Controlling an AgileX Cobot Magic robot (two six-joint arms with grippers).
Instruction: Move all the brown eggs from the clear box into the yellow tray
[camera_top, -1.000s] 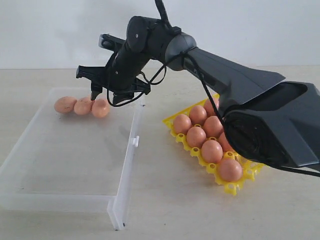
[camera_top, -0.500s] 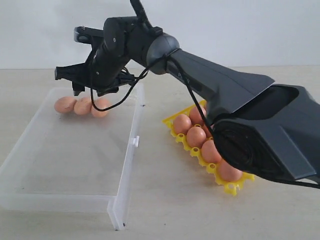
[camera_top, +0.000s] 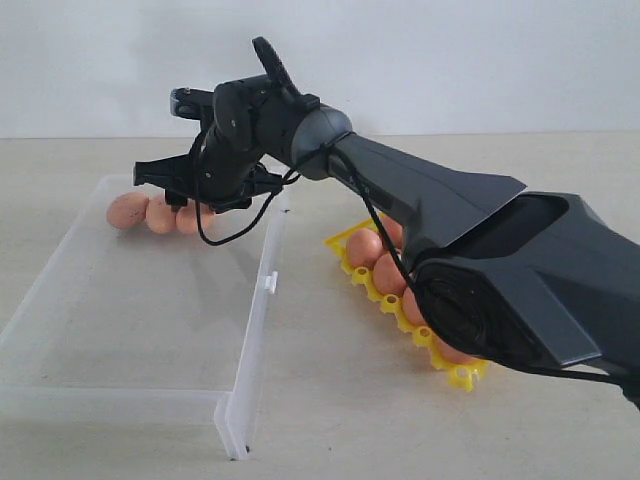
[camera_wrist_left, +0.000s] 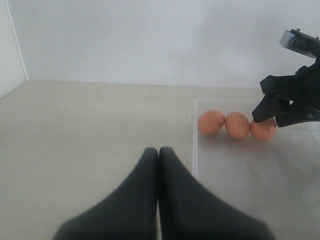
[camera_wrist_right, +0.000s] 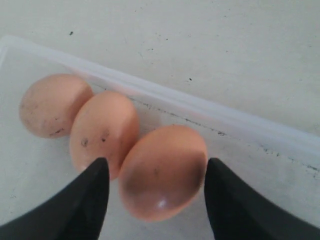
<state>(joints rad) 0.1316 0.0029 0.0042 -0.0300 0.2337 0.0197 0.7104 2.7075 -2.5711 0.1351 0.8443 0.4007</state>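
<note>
Three brown eggs (camera_top: 127, 210) lie in a row at the far corner of the clear box (camera_top: 120, 330). My right gripper (camera_top: 190, 205) reaches across the scene and hangs low over that row. Its jaws stand open on either side of the end egg (camera_wrist_right: 162, 172), with a small gap on each side. The other two eggs (camera_wrist_right: 102, 132) lie beside it. Several brown eggs (camera_top: 366, 247) sit in the yellow tray (camera_top: 462, 377) on the right, partly hidden by the arm. My left gripper (camera_wrist_left: 158, 150) is shut and holds nothing, just outside the box's end wall (camera_wrist_left: 194, 140).
The right arm's dark links (camera_top: 480, 260) stretch over the table from the right and cover much of the yellow tray. A thick rim flange (camera_top: 240, 420) runs along the clear box's right side. A white wall (camera_top: 450, 60) stands behind the table.
The right gripper has moved only slightly and is still over the three eggs. Its jaws have kept the same width. The eggs have not moved.
</note>
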